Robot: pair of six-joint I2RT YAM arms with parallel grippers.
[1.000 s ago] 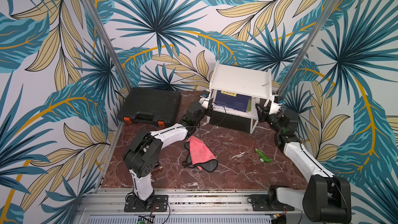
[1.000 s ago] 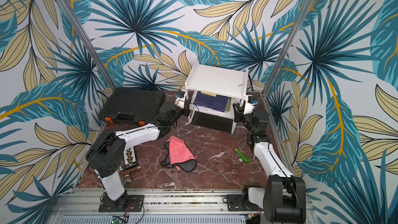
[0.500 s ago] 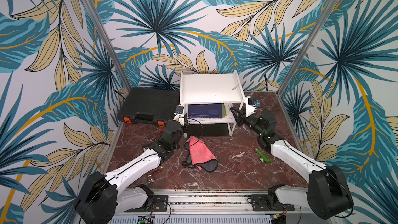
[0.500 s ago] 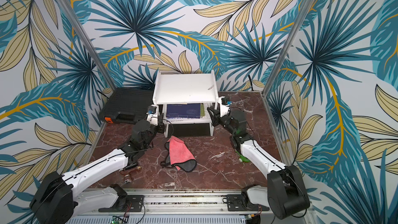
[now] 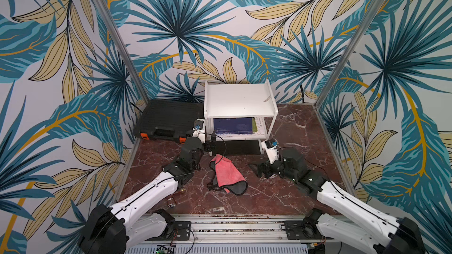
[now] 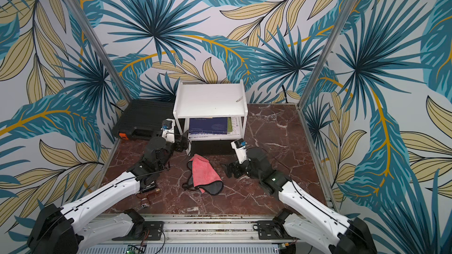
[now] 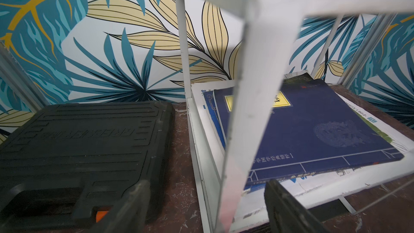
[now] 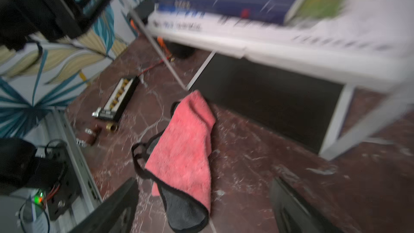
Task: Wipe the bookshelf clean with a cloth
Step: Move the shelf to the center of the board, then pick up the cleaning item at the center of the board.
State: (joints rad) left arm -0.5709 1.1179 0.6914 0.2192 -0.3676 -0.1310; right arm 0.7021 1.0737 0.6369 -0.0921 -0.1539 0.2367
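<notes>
One cloth (image 5: 227,175) lies just ahead of the right gripper (image 5: 256,170) — jaws wide, empty; the left gripper (image 5: 210,141), also wide, faces one bookshelf's (image 5: 239,101) corner post.

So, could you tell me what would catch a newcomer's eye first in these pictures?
The soft pink cloth with dark edging lies crumpled mid-table on the dark red marble tabletop. Behind it stands the small white two-tier bookshelf, with a black ribbed plastic case beside it.
</notes>
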